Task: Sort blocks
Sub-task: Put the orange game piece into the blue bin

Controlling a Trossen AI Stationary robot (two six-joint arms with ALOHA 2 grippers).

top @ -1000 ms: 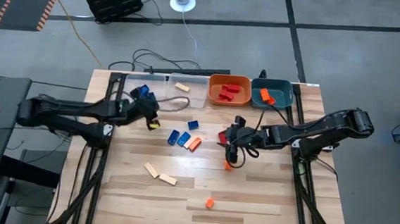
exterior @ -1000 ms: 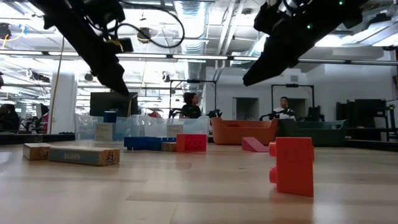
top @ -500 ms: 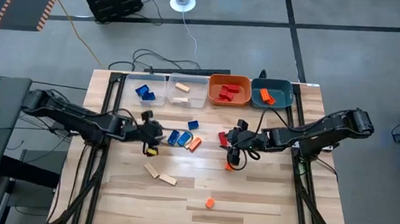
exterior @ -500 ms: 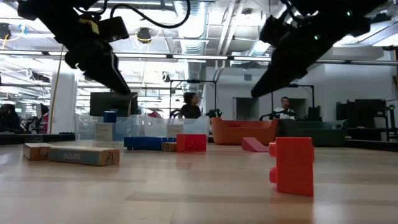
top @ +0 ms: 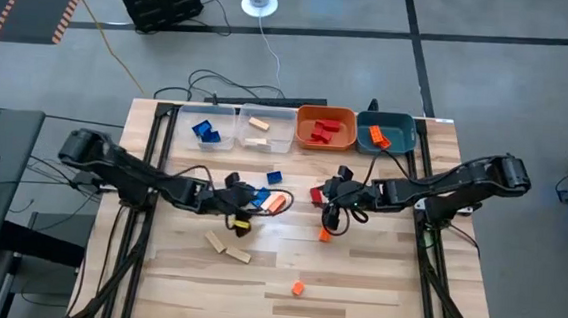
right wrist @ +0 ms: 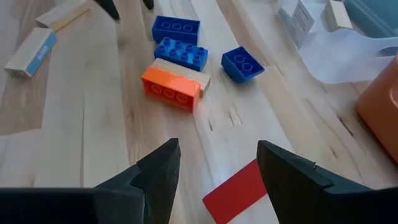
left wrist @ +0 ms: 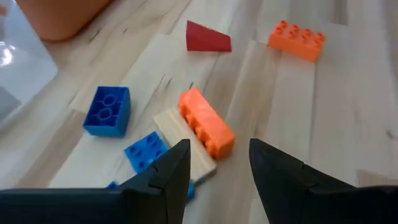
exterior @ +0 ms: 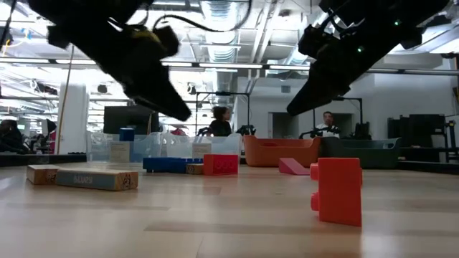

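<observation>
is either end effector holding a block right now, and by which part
Nothing is held. The left end effector is open above the orange block; the right end effector is open above the red wedge.

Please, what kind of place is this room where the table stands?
Probably an open lab or workshop: a concrete floor with taped lines, exposed ceiling ducts, and people seated at desks behind the wooden table.

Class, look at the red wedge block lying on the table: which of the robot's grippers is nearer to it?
The right. The right gripper hovers almost directly over the red wedge block, fingers open and empty. The left gripper sits farther off, over the cluster of blue and orange blocks.
</observation>
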